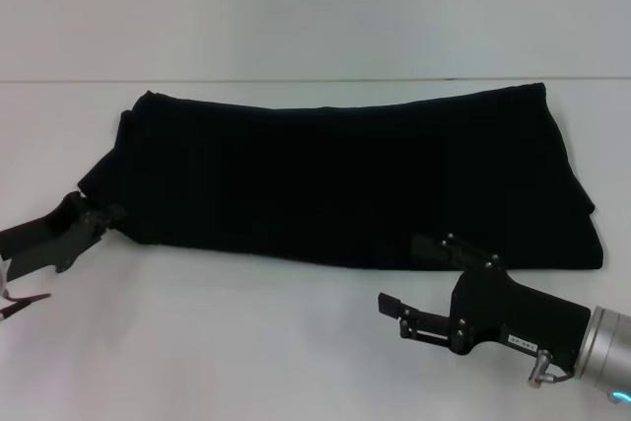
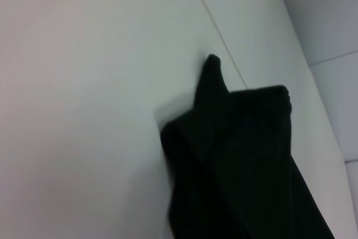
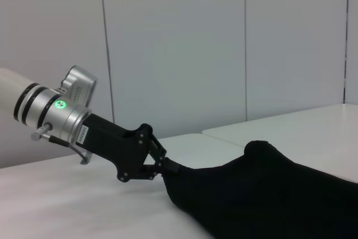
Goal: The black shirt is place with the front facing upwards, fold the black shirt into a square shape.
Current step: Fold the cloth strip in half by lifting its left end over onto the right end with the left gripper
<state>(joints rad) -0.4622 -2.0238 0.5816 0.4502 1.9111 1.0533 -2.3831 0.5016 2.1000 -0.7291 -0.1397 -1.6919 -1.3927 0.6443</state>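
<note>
The left gripper (image 1: 99, 216) reached in low from the near left, its arm angled up and inward across the white table (image 1: 246, 342). Its dark fingers (image 1: 84, 212) met the left end of the black shirt (image 1: 345, 179), and in the right wrist view the left gripper (image 3: 163, 164) appeared closed on a pinch of that cloth, with the shirt (image 3: 268, 194) trailing away from it; the exact contact was dark against dark, so the grip is probable rather than certain. From the left wrist view, the shirt (image 2: 246, 166) lay directly ahead, with a small pointed flap of fabric standing out at its corner.

The shirt stretched away to the right of the left gripper as a long, plain black band folded lengthwise and lying flat on the table, with no lettering showing.

The right gripper (image 1: 409, 278) came in from the near right, its arm low and pointing left. Its jaws stood spread: one fingertip (image 1: 426, 244) lay at the shirt's near hem and the other (image 1: 389, 304) sat on bare table just in front of the cloth, holding nothing.
</note>
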